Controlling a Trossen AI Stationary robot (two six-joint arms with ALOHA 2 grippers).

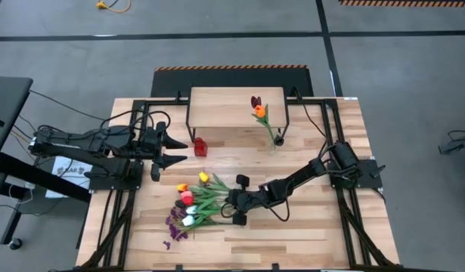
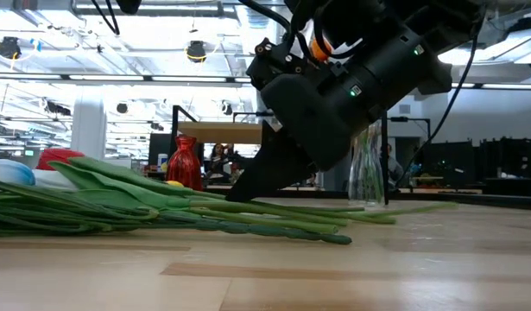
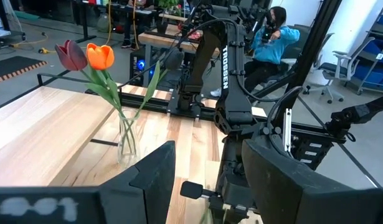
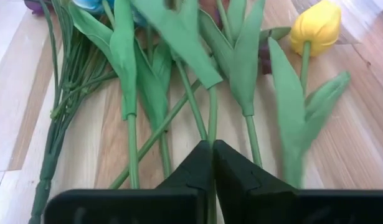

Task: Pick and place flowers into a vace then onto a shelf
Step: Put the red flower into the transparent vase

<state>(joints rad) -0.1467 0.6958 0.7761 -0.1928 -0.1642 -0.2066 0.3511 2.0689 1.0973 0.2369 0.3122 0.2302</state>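
Observation:
A bunch of flowers (image 1: 194, 205) lies flat on the table, blossoms toward the left and green stems (image 2: 248, 220) toward the right. My right gripper (image 4: 212, 148) is down at the stem ends (image 1: 236, 205), shut on one stem. A clear glass vase (image 1: 275, 141) holding an orange and a maroon tulip (image 3: 91, 56) stands on the table in front of the shelf (image 1: 232, 102). My left gripper (image 1: 170, 149) hangs open above the table's left side, holding nothing. My right gripper pinches one thin green stem (image 4: 212, 121) between its two fingertips, toward the stem's lower end. The fingers (image 2: 248, 186) slant down from the table's right side, roughly in line with the stem. The stem lies on the table among the other stems.
A small red vase (image 1: 199, 146) stands on the table near my left gripper. Purple sprigs (image 1: 174, 227) lie at the near left of the bunch. A yellow tulip (image 4: 316, 28) lies on the bunch's far side. A person in a blue top (image 3: 275, 37) sits beyond the table.

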